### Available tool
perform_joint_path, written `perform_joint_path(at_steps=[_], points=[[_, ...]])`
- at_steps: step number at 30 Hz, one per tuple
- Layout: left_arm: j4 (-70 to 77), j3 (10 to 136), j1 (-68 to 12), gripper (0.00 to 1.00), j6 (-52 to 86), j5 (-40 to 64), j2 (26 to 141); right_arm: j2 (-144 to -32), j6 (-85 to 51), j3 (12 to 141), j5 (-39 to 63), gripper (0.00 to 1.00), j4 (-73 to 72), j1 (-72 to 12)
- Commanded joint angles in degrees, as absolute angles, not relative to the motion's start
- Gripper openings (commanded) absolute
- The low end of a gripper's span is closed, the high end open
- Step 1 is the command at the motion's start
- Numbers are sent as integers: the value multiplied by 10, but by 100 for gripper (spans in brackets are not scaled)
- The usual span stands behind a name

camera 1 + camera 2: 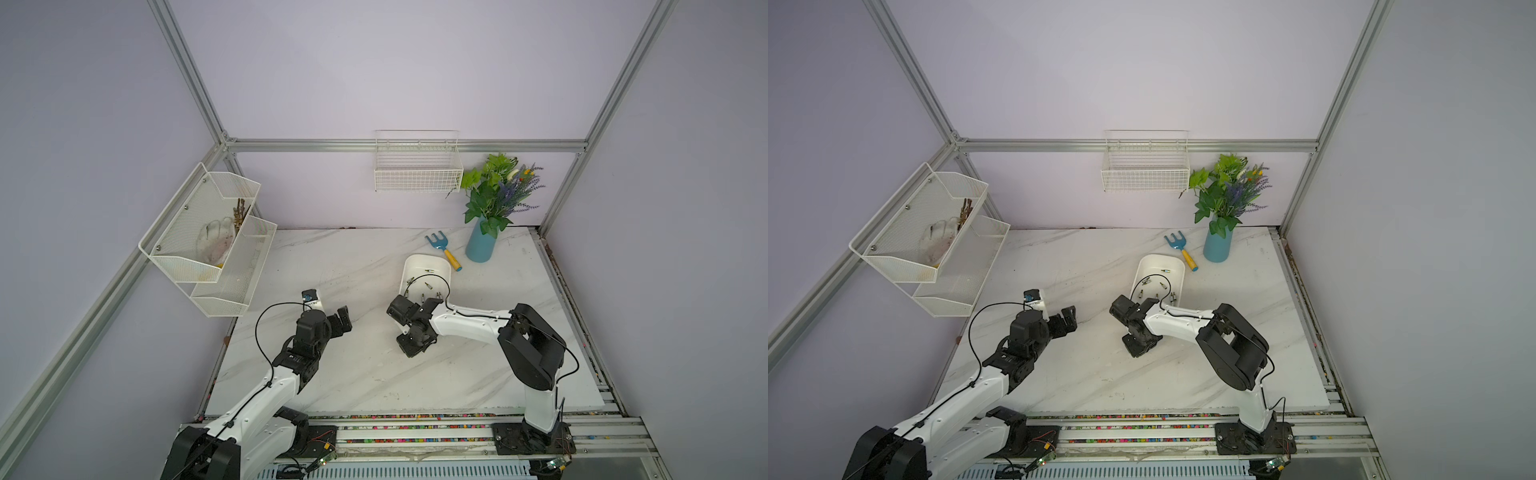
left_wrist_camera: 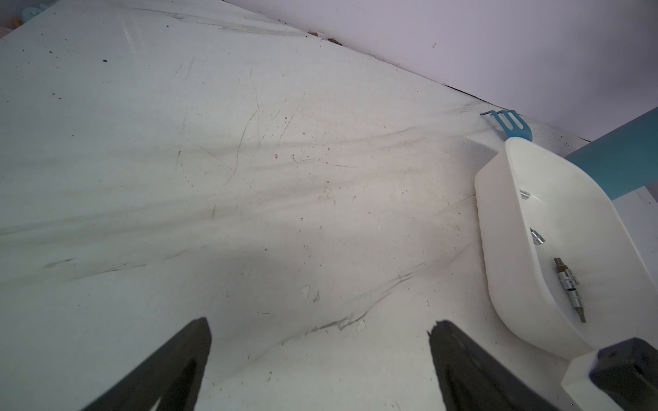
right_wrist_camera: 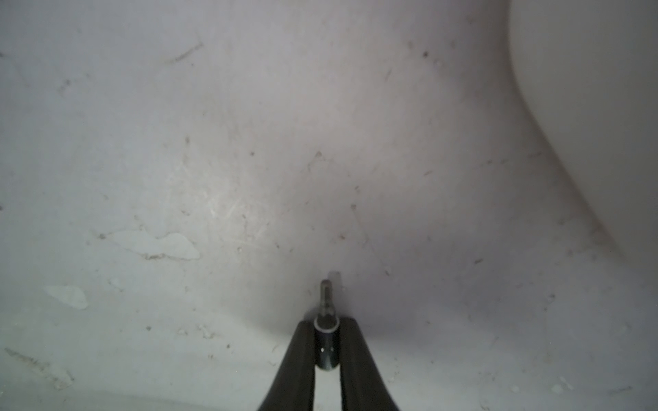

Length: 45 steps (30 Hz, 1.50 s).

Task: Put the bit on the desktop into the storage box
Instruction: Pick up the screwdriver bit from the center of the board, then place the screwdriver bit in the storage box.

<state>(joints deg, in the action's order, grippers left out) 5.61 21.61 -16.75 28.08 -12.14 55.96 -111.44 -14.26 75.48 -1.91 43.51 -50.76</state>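
While the right jaws stand pinched shut on a small steel bit, gripping its shiny round collar at their very tips with the dark hex shank poking out ahead, they point down at the white marble-look tabletop. I cannot tell whether the bit has cleared that surface. The plain white rounded plastic storage box lies just beyond these jaws and a little to one side, its curved wall close by.

The likeliest failure, as I judge it, is the bit slipping. A round, smooth collar held only by the tips could pivot or squirt out during the lift and roll away. A low carry could also knock the shank against the box wall, and the light tub might slide or tip. The arm's black cable loops over the box opening and could drag across the rim.

Several loose metal bits already lie inside the box, so a drop could bounce off them. Past the box sit a blue garden fork with a yellow handle and a teal vase of green leaves and lavender, both clear of the short path. The left jaws, spread wide and empty, hang over bare tabletop well aside.
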Motion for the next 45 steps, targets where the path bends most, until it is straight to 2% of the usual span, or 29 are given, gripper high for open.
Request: perform_joint_path(at_steps=[1,11,20,25,30,37,45], points=[[77,215,-164,100,287,-116,553,-1124,-148,759,-38,14,455,-512],[77,214,-164,100,287,-117,552,-1060,-155,764,-66,13,451,-512],[77,215,-164,100,286,-116,551,-986,-163,782,-158,12,450,-500],[76,215,-164,100,287,-115,550,-948,-160,779,-179,12,409,-462],[77,215,-164,100,287,-114,551,-918,-161,747,-150,12,315,-400],[77,215,-164,100,287,-108,551,-944,-178,718,-120,12,187,-346],[78,216,-164,100,283,-97,551,-1041,-203,745,-87,11,120,-321]])
